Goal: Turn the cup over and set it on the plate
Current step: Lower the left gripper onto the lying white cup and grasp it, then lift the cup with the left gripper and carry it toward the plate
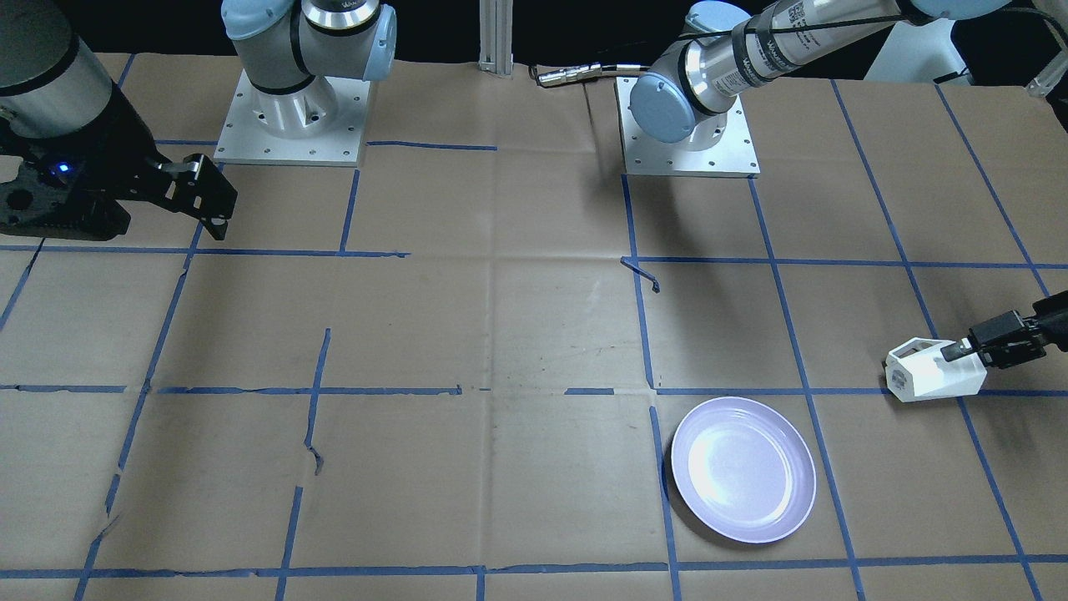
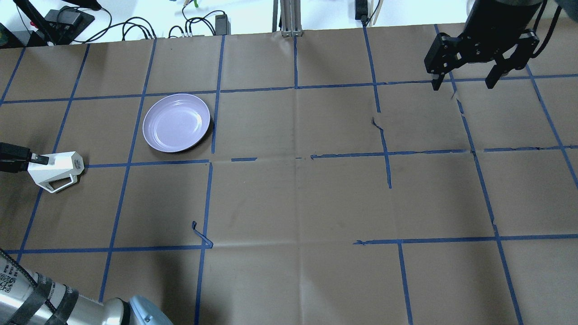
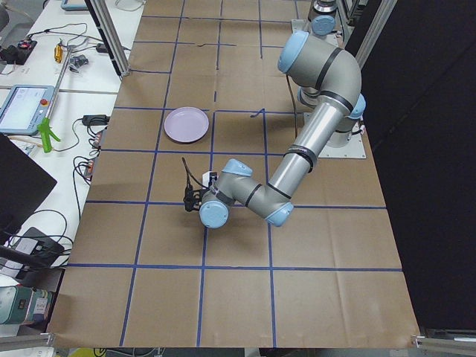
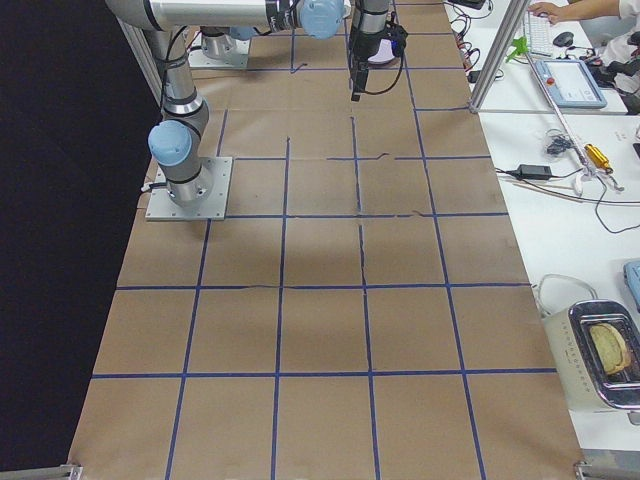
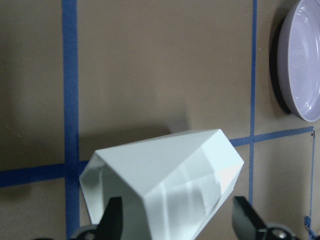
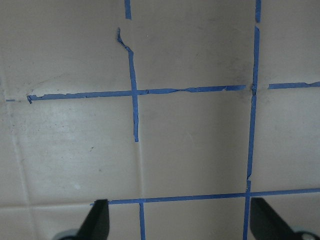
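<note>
Brown paper gridded with blue tape [image 1: 275, 252] covers the worktop [image 1: 501, 334] in the front-facing view. Here the left tool [image 1: 955, 351] is closing on the white faceted cup [image 1: 926, 376], which is on its side close to the worktop's left edge. The pale lavender plate [image 1: 743, 469] lies near the cup but apart from it, toward the operators' edge. The right tool [image 1: 209, 199] hangs empty above the worktop's right half, its jaws spread wide.

From overhead, the cup sits between the left edge and the plate, with its handle turned toward the robot's edge. Whether the cup touches the paper cannot be told.

Seen from the worktop's left end, the left arm [image 3: 297, 160] bends low over the paper. The cup is only a small white patch at its tip, and the plate lies beyond it.

From the right end, the right arm [image 4: 230, 12] reaches out over the worktop, its tool pointing down.

The left wrist camera shows two black fingers [image 5: 112, 220] either side of the tilted cup. The open mouth of the cup is at the lower left and the plate's rim is at the upper right.

The right wrist camera shows that tool's fingers [image 6: 97, 220] set far apart over bare taped paper.
</note>
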Controlling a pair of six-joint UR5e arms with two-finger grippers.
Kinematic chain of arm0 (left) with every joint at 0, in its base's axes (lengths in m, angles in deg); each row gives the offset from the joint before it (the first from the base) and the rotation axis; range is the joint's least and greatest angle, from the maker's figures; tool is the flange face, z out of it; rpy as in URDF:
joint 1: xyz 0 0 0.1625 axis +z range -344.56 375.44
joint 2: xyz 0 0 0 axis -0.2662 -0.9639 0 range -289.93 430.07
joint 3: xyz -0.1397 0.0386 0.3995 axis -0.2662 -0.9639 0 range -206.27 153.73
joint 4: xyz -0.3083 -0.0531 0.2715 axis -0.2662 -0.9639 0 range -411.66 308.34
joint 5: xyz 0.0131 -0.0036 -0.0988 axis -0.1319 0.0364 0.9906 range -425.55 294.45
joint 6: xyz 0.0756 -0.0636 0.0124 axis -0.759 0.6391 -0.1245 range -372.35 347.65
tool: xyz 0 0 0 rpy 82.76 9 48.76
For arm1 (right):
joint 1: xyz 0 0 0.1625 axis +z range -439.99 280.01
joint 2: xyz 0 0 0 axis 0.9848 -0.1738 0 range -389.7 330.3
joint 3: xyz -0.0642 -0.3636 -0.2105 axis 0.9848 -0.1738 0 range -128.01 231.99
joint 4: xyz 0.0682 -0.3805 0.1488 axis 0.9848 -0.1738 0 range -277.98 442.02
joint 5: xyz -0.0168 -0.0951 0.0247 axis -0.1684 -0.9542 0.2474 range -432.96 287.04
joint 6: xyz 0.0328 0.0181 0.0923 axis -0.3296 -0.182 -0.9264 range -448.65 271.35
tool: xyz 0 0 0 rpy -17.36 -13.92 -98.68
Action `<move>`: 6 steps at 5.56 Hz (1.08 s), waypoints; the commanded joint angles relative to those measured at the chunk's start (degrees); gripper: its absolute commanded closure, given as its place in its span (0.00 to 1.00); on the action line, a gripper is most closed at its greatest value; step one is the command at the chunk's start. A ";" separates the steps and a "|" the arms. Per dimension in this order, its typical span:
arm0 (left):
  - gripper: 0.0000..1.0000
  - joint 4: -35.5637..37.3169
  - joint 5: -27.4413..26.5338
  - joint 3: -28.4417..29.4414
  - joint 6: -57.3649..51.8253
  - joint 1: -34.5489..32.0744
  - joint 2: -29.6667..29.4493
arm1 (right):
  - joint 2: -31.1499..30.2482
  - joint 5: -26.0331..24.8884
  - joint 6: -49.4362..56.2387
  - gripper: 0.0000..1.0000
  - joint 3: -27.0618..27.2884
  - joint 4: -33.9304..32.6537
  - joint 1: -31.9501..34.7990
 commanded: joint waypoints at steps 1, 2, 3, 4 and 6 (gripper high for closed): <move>0.90 -1.65 0.22 -0.19 -0.34 -0.30 0.87 | 0.00 0.00 0.00 0.00 0.00 0.00 0.00; 0.98 -2.01 0.30 -0.10 -0.25 -0.65 2.00 | 0.00 0.00 0.00 0.00 0.00 0.00 0.00; 1.00 -2.27 0.83 -0.10 0.27 -0.92 3.58 | 0.00 0.00 0.00 0.00 0.00 0.00 0.00; 1.00 -2.36 1.27 -0.10 0.54 -1.53 4.56 | 0.00 0.00 0.00 0.00 0.00 0.00 0.00; 1.00 -2.28 3.11 0.42 1.50 -3.28 7.62 | 0.00 0.00 0.00 0.00 0.00 0.00 0.00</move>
